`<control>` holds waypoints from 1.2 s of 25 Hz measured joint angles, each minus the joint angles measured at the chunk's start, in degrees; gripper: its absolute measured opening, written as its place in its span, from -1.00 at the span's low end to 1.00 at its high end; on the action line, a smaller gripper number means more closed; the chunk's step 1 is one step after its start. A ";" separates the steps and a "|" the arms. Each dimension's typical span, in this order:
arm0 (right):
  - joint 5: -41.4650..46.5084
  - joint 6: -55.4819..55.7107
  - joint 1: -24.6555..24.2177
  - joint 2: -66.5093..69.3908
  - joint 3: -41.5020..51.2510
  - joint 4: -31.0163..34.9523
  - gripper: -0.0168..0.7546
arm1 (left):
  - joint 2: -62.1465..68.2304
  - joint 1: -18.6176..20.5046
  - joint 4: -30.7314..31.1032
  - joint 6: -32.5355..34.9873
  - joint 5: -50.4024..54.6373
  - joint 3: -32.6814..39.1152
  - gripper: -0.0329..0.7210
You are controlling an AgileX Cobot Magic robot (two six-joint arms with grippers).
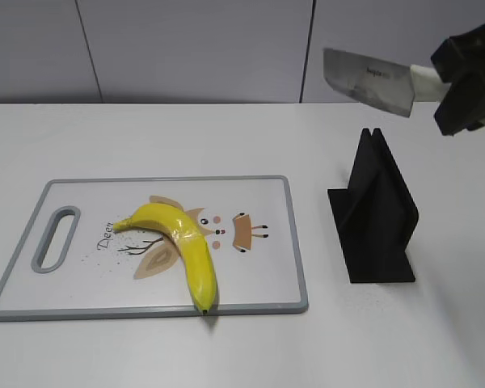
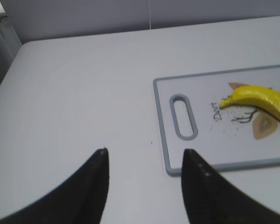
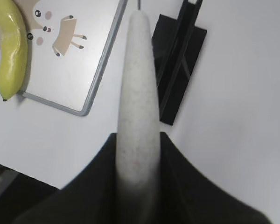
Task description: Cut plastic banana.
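Above the knife stand (image 1: 374,212): right gripper (image 1: 461,81) clamped on cleaver (image 1: 369,82); left gripper (image 2: 144,161) spread, empty.
Align blade over plastic banana (image 1: 180,240) seam on cutting board (image 1: 32,212); descend squarely.

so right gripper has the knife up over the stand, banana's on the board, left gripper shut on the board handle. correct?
Not quite. The left gripper is open and holds nothing, hovering off the cutting board edge, as the left wrist view shows. The rest stands.

Bright, even light with soft shadows.
The white tabletop (image 1: 226,347) was evenly lit; the knife blade (image 1: 368,81) carried a dull sheen, and both wrist views were soft, the nearest parts blurred most.
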 joint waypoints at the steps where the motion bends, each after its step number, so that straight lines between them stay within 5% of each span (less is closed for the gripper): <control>1: 0.00 -2.97 0.00 0.19 -0.70 -0.18 -0.46 | 1.80 0.00 0.06 0.00 -1.73 -0.66 0.38; 8: -4.43 -26.14 0.00 5.17 -3.13 1.88 -0.46 | 21.33 0.00 -0.98 2.47 -16.44 -6.66 0.38; 18: -8.96 -45.62 0.00 14.29 -4.76 7.85 -0.46 | 50.57 -1.07 -26.22 36.50 -13.38 -25.17 0.40; 22: -8.94 -51.09 0.00 17.59 -7.37 11.52 -0.46 | 59.15 -7.88 -26.90 42.39 -8.06 -33.71 0.40; 30: -1.49 -69.82 0.00 24.61 -15.58 19.92 -0.46 | 74.05 -24.25 -13.03 49.33 0.93 -44.78 0.40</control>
